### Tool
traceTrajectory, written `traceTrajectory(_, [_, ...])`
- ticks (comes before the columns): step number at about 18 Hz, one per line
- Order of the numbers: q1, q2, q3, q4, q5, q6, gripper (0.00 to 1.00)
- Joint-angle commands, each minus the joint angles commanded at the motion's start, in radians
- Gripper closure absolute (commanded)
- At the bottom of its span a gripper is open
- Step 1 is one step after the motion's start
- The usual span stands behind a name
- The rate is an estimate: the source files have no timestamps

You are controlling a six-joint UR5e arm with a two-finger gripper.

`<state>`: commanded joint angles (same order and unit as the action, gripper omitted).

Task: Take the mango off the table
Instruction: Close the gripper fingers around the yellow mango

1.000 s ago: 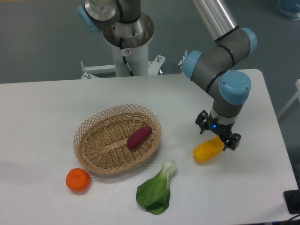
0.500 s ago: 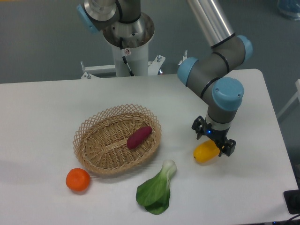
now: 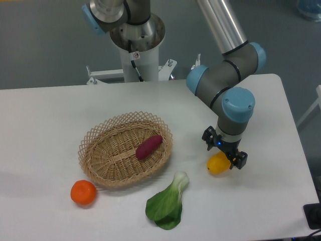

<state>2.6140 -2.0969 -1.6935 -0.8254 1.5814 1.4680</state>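
We see glossy yellow-orange oblong mango (image 3: 217,164) on white matte tabletop (image 3: 45,120), right of wicker basket (image 3: 125,149). Gripper (image 3: 224,153) straddles it from above for grasp; jaws still open.

The table (image 3: 50,125) carries a basket (image 3: 125,149), orange (image 3: 83,193), greens (image 3: 166,203) and mango (image 3: 217,164).

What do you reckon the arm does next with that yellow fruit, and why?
Probably it closes the tool on the mango and then lifts. The tool sits right over the fruit, covering its right part, and the mango seems to rest on the table. The fingers are still open and do not grip it yet.
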Motion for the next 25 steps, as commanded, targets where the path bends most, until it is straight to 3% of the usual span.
traceTrajectory(8, [-0.014, -0.008, -0.023, 0.032, 0.035, -0.012, 0.01])
traceTrajectory(9, [-0.018, -0.011, -0.023, 0.034, 0.052, -0.015, 0.18])
traceTrajectory(14, [-0.035, -0.022, -0.017, 0.068, 0.066, -0.083, 0.45])
traceTrajectory(17, [-0.035, -0.015, -0.006, 0.065, 0.066, -0.084, 0.49])
traceTrajectory(25, [0.004, 0.041, 0.014, 0.048, 0.051, -0.072, 0.49])
